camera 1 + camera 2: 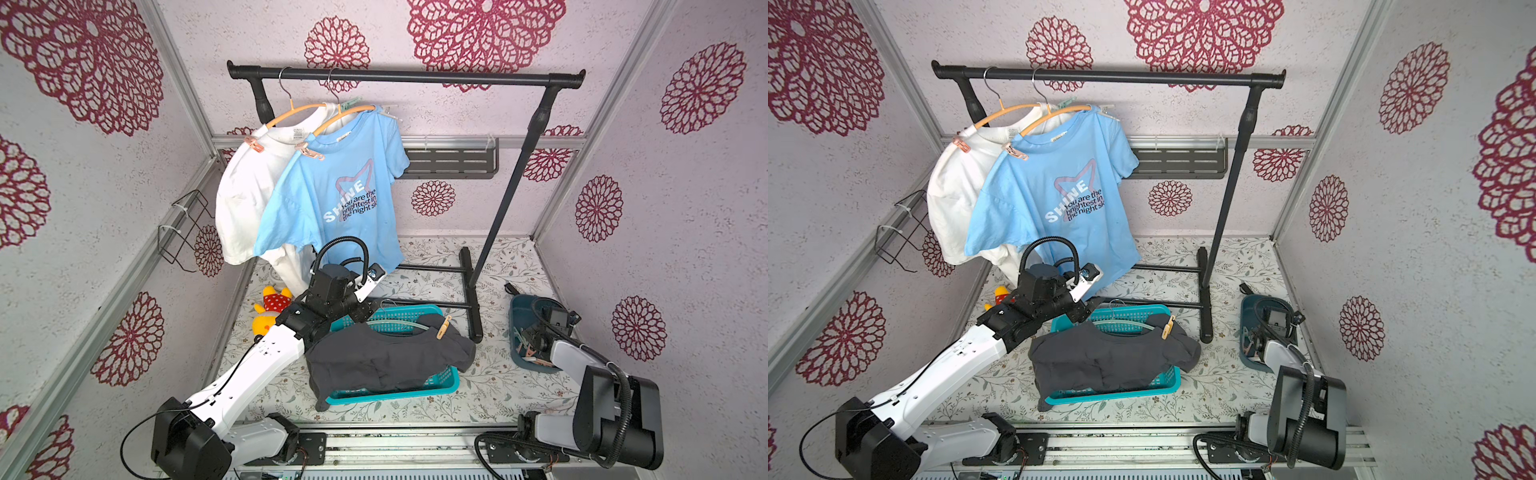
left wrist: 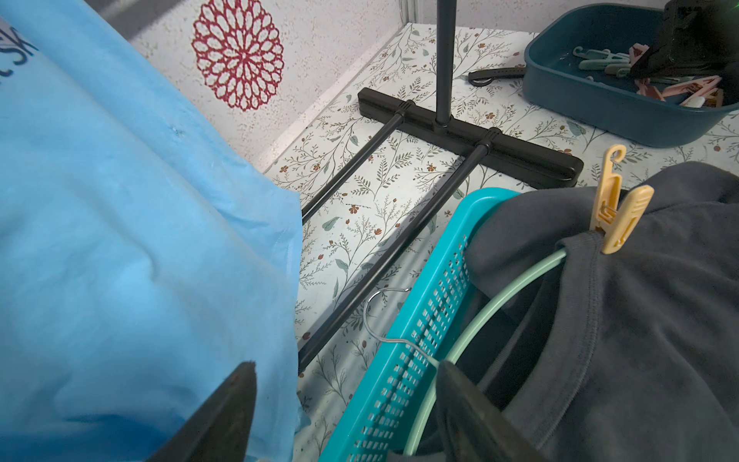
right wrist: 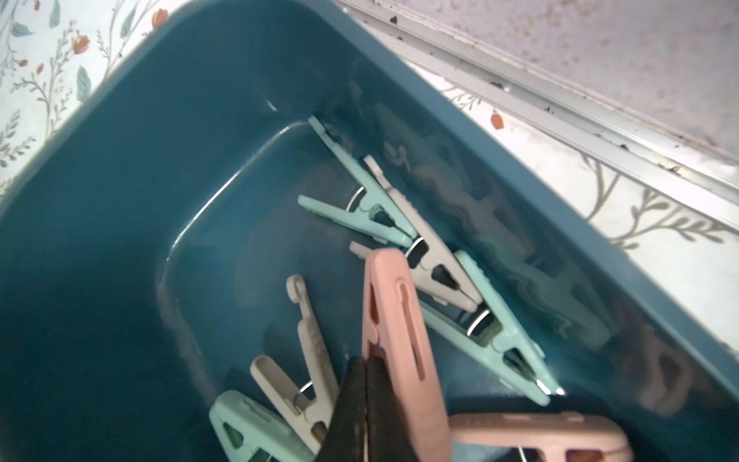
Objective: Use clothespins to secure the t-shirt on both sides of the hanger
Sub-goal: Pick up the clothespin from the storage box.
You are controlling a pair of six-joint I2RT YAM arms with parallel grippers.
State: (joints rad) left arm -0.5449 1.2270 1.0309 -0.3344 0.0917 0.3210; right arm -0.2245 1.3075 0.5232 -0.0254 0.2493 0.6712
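My right claw (image 3: 364,372) is down inside the blue bin (image 3: 168,132) with its fingers pressed together. A pink clothespin (image 3: 400,320) touches them just beside the tips, and I cannot tell whether any of it is pinched. The other clothespins (image 3: 362,208), mint, whitish and another pink, lie some along one wall of the bin and some farther out, with bare bin floor beside them. In both top views the bin sits at the right edge of the bench (image 1: 490,386), close to the wall rail (image 3: 560,108).

My left claw (image 2: 347,364) stands apart and holds nothing. One finger is against the hem of the hanging blue shirt (image 2: 140,240); the other is over the rim of the teal basket (image 2: 420,320), just beside the green hanger (image 2: 492,304).

The dark t-shirt (image 1: 386,361) lies draped over the basket on that hanger, one sleeve spilling past the rim. A yellow clothespin (image 2: 618,212) grips its shoulder on the side nearer the bin.

I see open bench between basket and bin, and more in front of the basket. Behind the basket, the rack's foot (image 2: 472,136) and its two floor bars (image 2: 400,248) lie close by.
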